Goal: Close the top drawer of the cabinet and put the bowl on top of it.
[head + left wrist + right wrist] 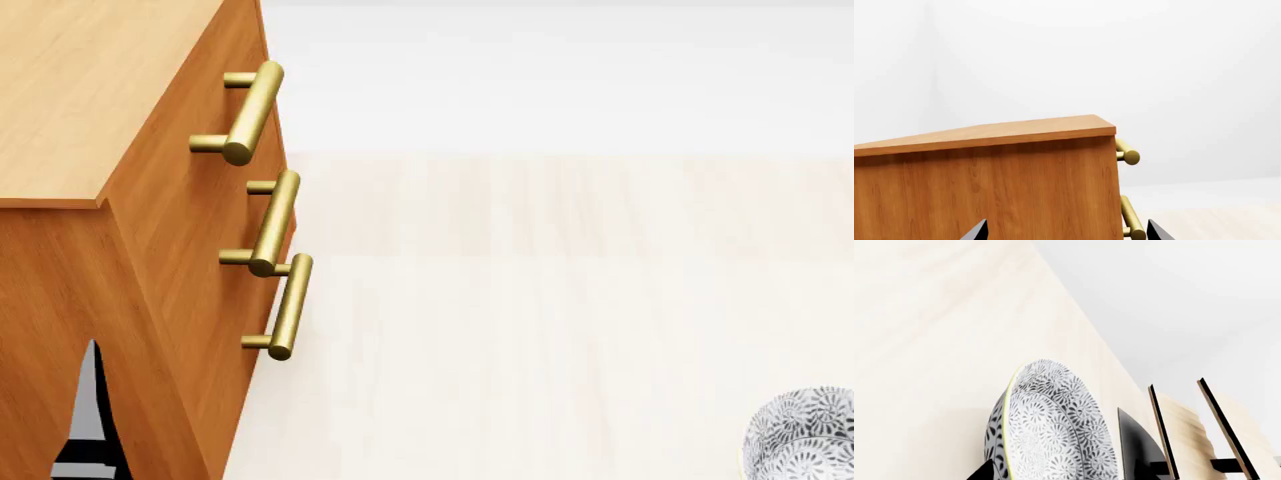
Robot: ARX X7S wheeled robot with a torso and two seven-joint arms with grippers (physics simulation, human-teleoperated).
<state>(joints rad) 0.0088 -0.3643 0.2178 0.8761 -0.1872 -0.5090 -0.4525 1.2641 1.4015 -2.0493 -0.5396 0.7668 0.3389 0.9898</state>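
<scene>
Nearest to me in the head view, at 5 o'clock, the bowl (805, 436) sits low on the pale floor (561, 330), only partly in frame; I cannot tell whether anything lies in it. In the right wrist view the bowl (1047, 425) fills the space between the two dark tips of the right gripper (1061, 472), spread either side of it; I judge contact likely but cannot confirm a pinch. At 7 o'clock the left gripper (91, 420) shows one dark finger beside the cabinet's side; its tips are spread apart around nothing. Farther off, at 10 o'clock, the cabinet (147, 230) stands with the top drawer (263, 110) apparently flush with those below, so closing looks done. Its flat top (94, 90) is bare: placing the bowl remains.
</scene>
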